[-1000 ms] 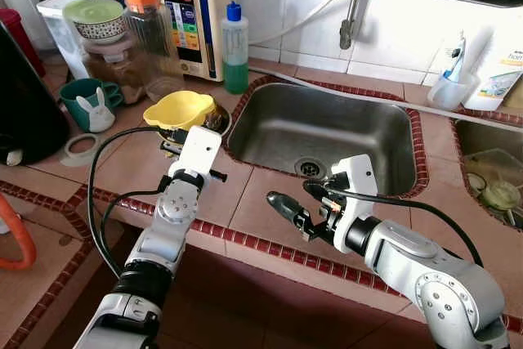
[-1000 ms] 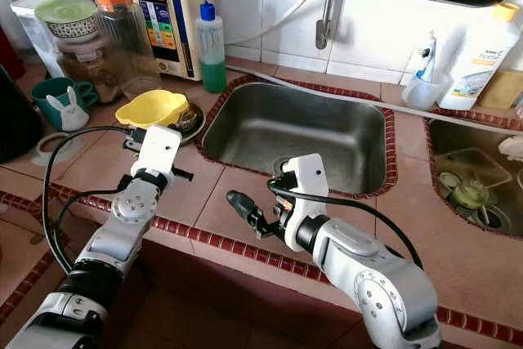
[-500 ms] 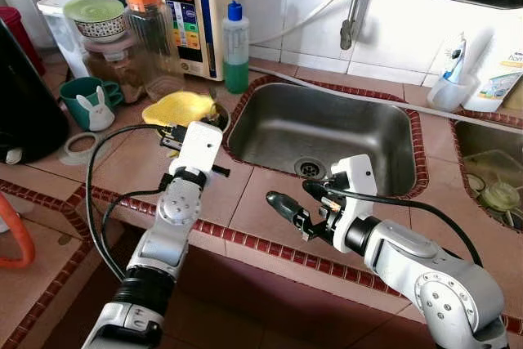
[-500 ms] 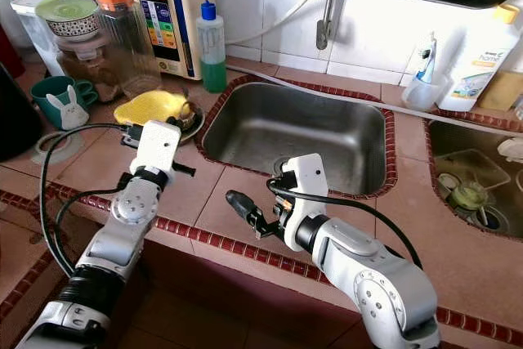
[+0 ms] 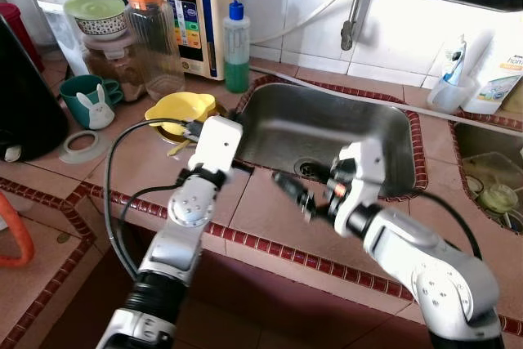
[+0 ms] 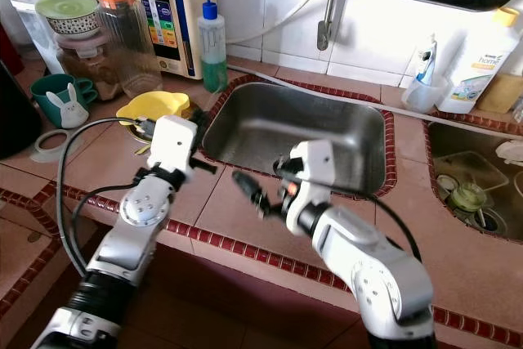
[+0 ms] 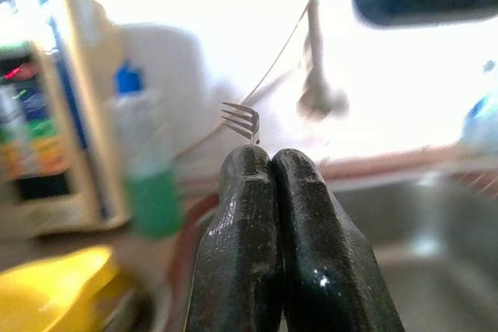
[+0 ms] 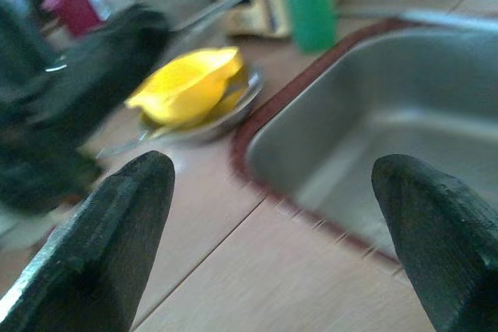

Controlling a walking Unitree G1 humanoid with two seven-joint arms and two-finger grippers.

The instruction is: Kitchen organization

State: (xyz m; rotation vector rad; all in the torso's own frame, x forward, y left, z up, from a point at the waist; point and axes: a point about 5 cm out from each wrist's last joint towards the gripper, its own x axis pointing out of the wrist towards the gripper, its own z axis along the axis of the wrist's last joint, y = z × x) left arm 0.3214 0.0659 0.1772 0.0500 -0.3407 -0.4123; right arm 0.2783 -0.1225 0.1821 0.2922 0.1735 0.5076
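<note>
Yellow bowl (image 5: 180, 109), terracotta counter (image 5: 122, 161) edged red, green-filled bottle (image 5: 237, 38).

Both arms are silver metal, built of rounded segments joined by round pivot caps with small screw heads. Nearest the sink (image 5: 327, 132), each arm ends in a white boxy wrist housing. The left arm has a black ribbed collar at its lower joint, and a black cable loops wide from the white housing down along the forearm. The right arm carries a black cable that arches over its bulky rounded elbow, with black fittings and a small orange-red spot behind the housing. The left claw (image 7: 268, 162) has two glossy black, rounded fingers; the right claw (image 8: 272, 184) has two matte black, blunt fingers (image 8: 117, 215)
</note>
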